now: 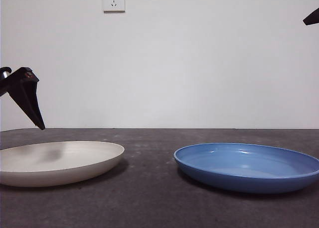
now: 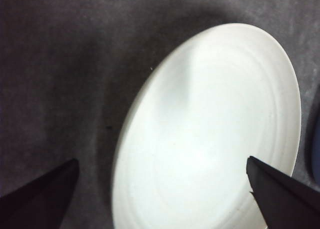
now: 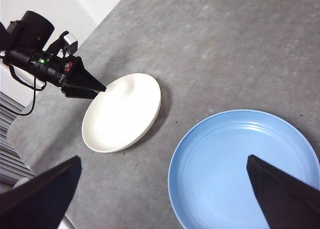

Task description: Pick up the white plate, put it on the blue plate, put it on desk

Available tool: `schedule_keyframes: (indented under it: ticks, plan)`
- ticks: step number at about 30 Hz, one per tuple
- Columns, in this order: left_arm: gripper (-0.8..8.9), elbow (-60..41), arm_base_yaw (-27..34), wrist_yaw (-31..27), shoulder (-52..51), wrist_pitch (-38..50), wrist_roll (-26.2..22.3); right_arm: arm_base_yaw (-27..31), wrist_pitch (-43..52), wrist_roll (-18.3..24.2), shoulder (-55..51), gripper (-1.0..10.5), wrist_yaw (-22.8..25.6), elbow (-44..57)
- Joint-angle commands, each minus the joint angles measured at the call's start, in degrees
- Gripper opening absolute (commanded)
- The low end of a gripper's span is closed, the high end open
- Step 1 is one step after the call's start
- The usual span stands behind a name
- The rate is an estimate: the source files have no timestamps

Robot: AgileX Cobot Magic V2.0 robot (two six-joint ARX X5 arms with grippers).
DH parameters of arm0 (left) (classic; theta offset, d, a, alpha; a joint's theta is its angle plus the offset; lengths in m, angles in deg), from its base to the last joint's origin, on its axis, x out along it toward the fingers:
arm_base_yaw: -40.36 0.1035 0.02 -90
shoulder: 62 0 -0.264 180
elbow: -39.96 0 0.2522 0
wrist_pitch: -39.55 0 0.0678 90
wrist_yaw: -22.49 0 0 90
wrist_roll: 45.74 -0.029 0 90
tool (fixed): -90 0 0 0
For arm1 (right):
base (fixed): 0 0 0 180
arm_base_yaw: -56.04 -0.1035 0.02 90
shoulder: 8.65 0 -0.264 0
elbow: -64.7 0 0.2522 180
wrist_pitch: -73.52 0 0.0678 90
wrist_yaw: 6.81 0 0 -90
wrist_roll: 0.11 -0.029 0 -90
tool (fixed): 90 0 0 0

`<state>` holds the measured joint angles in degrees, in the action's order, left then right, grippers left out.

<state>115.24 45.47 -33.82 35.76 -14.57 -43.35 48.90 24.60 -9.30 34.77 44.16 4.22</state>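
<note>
Now my left hand point(image 2: 160, 194) hovers spread wide above the matte cream-white round plate point(image 1: 57, 161), grasping nothing; its shallow rim could slip, knocking the glossy blue plate point(image 1: 247, 166) nearby.

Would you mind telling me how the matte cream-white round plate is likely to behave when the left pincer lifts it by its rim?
The matte cream-white round plate looks rigid, so it should probably keep its shape. Gripped at one edge, so wide a dish may well droop or tilt. Its matte surface likely offers fair grip. The open left pincer hovers above it, not touching.
</note>
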Motion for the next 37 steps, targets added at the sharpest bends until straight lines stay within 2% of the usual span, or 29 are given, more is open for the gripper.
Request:
schedule_keyframes:
  ticks: [1,4,9,17,23,28,34,37]
  plan:
    - [5.33,0.96,0.09,0.61,1.75,0.2,-0.42,-0.28,0.39,0.9,0.31,6.5,0.04,-0.96]
    - [4.72,0.96,0.09,0.24,1.95,0.44,-0.42,-0.28,0.39,0.94,0.31,6.5,0.04,-0.96]
    - [2.09,0.96,0.09,-5.22,2.1,0.83,0.0,-0.28,0.39,0.94,0.31,6.5,0.04,-0.96]
    - [1.89,0.96,-0.2,-5.55,4.74,0.98,0.0,-0.28,0.39,0.96,0.31,6.5,0.04,-0.96]
    - [0.07,1.07,-0.39,-5.62,5.29,1.46,-0.04,-0.28,0.37,0.94,0.31,6.5,0.02,-0.96]
    - [0.08,2.73,-0.39,-5.64,5.22,0.44,-0.07,-0.28,0.39,0.92,0.31,6.5,0.04,-0.96]
    - [0.09,9.55,-2.49,-5.62,3.74,-7.93,0.24,-0.15,-1.33,0.37,-0.66,6.4,0.46,-1.09]
    - [0.09,13.35,-5.44,-5.64,2.51,-11.41,1.7,-0.15,-4.2,0.48,-1.9,6.4,2.67,-2.05]
